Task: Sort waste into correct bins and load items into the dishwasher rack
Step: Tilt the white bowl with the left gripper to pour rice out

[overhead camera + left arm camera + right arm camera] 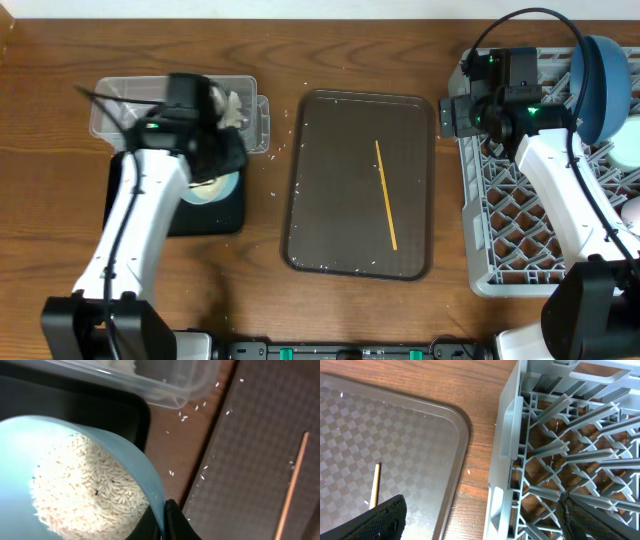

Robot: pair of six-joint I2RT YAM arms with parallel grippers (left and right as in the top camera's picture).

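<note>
My left gripper [164, 522] is shut on the rim of the light-blue bowl [125, 455], which is tilted over the black tray [205, 215] and holds white rice [85, 490]. The clear tub [120, 112] behind it holds crumpled white tissues [235, 105]. My right gripper [485, 517] is open and empty above the left wall of the grey dishwasher rack [480, 230]. The dark-blue dish [600, 85] stands upright in the rack. The thin yellow-orange stick [386, 195] lies on the brown serving tray [310, 200]. Loose rice grains [184, 417] lie on the table.
A white bowl [632, 215] and a pale item [628, 150] sit at the rack's right edge. Rice grains dot the wood between the tub and the brown tray [260, 460]. The rack's upright pegs [580, 445] fill the right part of the right wrist view.
</note>
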